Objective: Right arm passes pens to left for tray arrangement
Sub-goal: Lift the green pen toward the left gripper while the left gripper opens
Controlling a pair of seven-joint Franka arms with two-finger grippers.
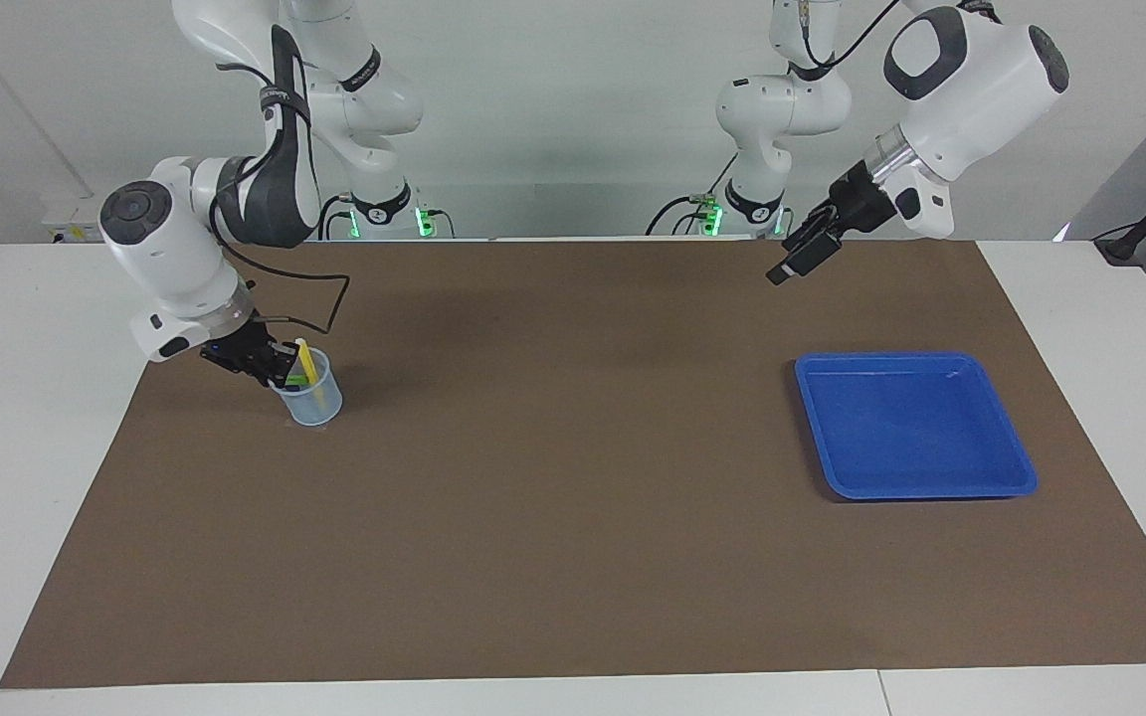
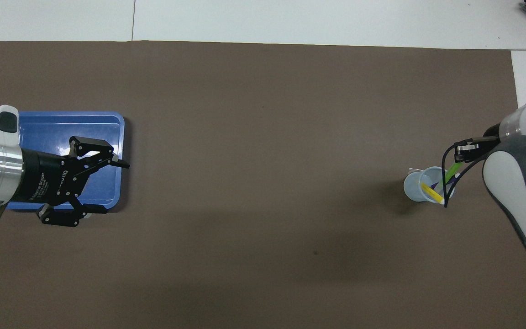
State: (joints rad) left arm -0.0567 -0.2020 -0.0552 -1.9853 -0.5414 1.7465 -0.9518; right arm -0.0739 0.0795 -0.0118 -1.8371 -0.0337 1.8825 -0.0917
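Facing view: right gripper points straight down above the cup, jaws clamped on the green pen; the yellow pen leans beside it. Left gripper hangs raised, nearer the robots than the tray.

Overhead view: left gripper, jaws apart, hovers over the tray's edge; green pen slants out of the cup.

The left gripper, fingers spread wide, hangs over the blue tray. Toward the right arm's end of the tabletop, the right gripper pinches the green pen in the pale cup (yellow pen beside it).
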